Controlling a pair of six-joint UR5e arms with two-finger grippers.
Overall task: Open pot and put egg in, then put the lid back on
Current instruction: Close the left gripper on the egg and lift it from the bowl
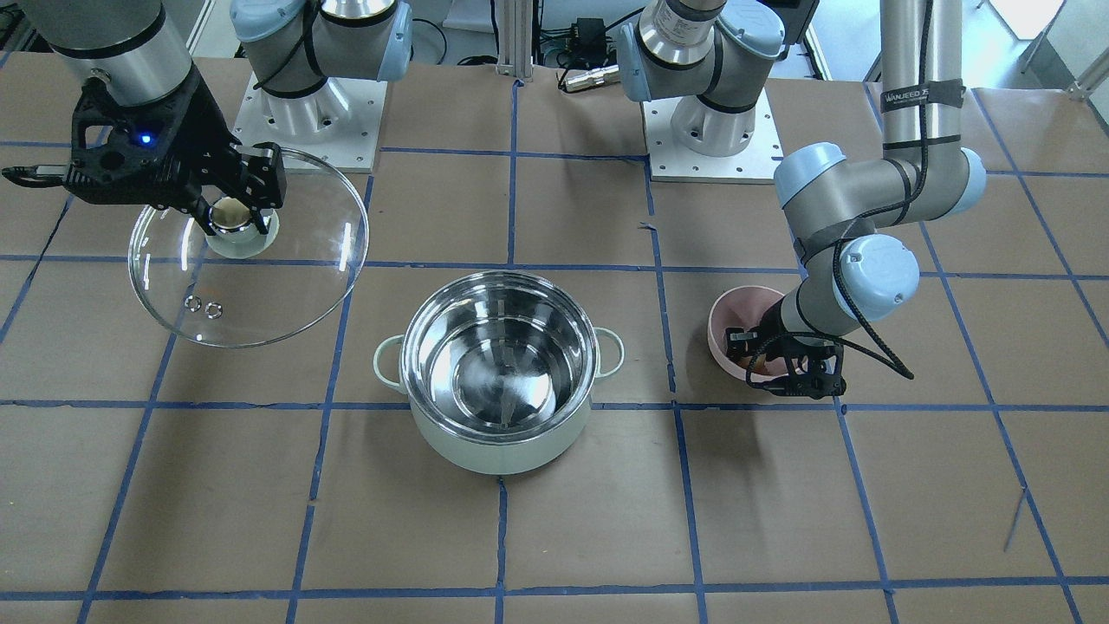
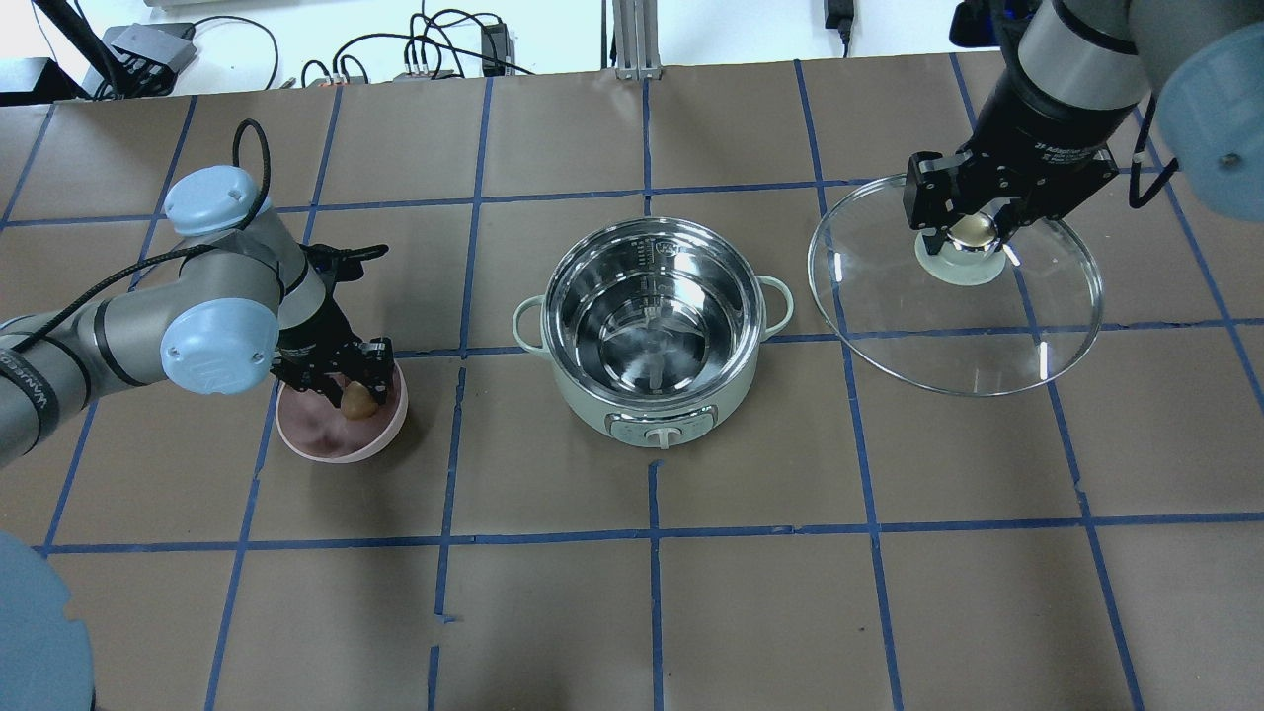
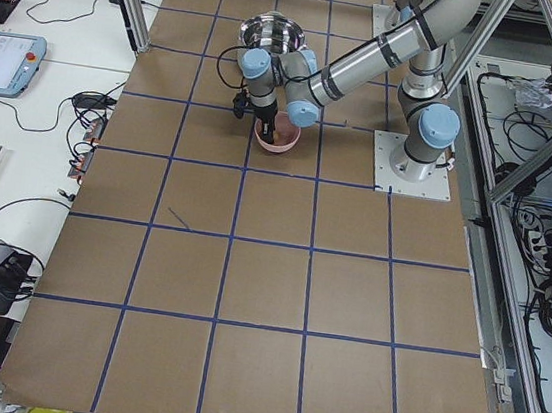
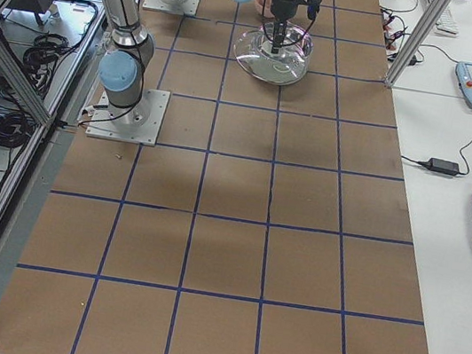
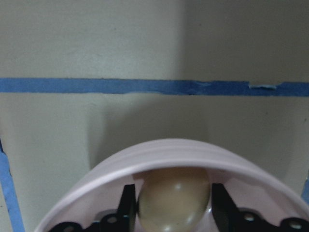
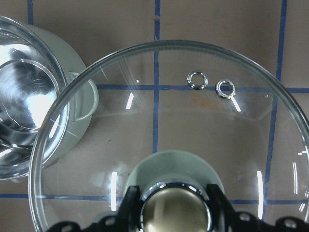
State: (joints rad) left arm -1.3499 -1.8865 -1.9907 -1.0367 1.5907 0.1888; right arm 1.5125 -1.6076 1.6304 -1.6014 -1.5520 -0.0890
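Observation:
The mint-green pot (image 2: 592,400) stands open and empty at the table's middle, also in the front view (image 1: 494,446). My right gripper (image 2: 966,235) is shut on the knob (image 6: 176,210) of the glass lid (image 2: 948,326) and holds it off to the pot's right, above the table; the lid also shows in the front view (image 1: 260,295). My left gripper (image 2: 357,387) reaches into the pink bowl (image 2: 326,449). Its fingers (image 5: 128,212) are shut on the tan egg (image 5: 174,203), which sits low inside the bowl.
Brown paper with blue tape lines covers the table. The pink bowl (image 1: 723,321) sits to the pot's left as I face it. The two arm bases (image 1: 710,121) stand at the back edge. Cables and boxes lie beyond the table's far edge (image 2: 434,59).

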